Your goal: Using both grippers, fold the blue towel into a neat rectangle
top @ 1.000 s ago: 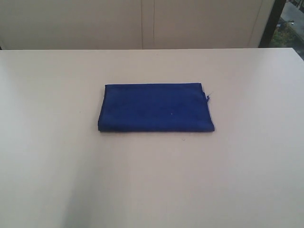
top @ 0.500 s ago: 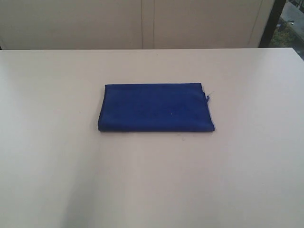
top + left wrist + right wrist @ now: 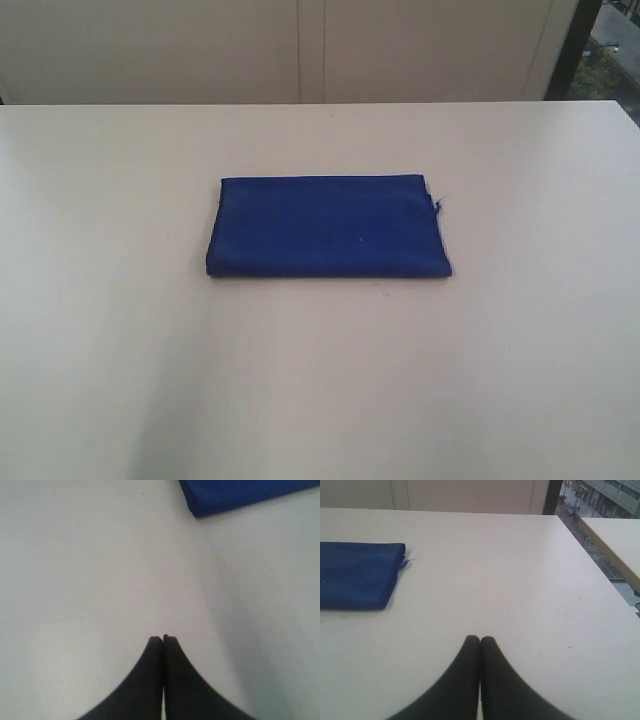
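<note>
The blue towel [image 3: 326,226] lies folded in a flat rectangle on the middle of the white table [image 3: 320,380], a pale thread tag at its far right corner. Neither arm shows in the exterior view. In the left wrist view my left gripper [image 3: 163,639] is shut with nothing in it, over bare table, well apart from the blue towel's corner [image 3: 240,494]. My right gripper [image 3: 480,639] is likewise shut and empty above the table, with the blue towel [image 3: 357,575] lying off to one side, untouched.
A pale wall with cabinet panels [image 3: 300,50] runs behind the table's far edge. The table's right edge [image 3: 600,575] drops off toward a window with a street outside, and a second table top [image 3: 615,540] stands beyond it.
</note>
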Tool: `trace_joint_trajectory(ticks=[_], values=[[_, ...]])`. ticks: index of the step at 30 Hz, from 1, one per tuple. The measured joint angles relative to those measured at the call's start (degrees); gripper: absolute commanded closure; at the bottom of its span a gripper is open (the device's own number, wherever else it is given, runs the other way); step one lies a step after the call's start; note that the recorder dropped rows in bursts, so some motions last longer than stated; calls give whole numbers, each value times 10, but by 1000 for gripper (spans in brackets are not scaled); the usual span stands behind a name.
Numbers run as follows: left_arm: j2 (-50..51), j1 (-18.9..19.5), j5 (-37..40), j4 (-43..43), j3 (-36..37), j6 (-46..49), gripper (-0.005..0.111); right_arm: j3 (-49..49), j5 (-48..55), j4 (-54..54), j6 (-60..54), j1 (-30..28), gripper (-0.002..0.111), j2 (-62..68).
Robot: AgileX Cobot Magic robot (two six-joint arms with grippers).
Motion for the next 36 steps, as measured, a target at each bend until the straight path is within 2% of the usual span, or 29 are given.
trace_joint_trajectory(ticks=[15,22,25,30,34,36], values=[[0,0,-3,2,0,0,107,0,0,-1,0,0,108,0],[-19,2,-60,27,8,1,107,0,0,-1,0,0,108,0],[-52,27,-102,28,30,0,107,0,0,-1,0,0,108,0],[-163,101,-163,28,138,-20,107,0,0,-1,0,0,108,0],[-249,113,-192,28,245,-21,107,0,0,-1,0,0,108,0],[-294,113,-235,28,318,-22,107,0,0,-1,0,0,108,0]])
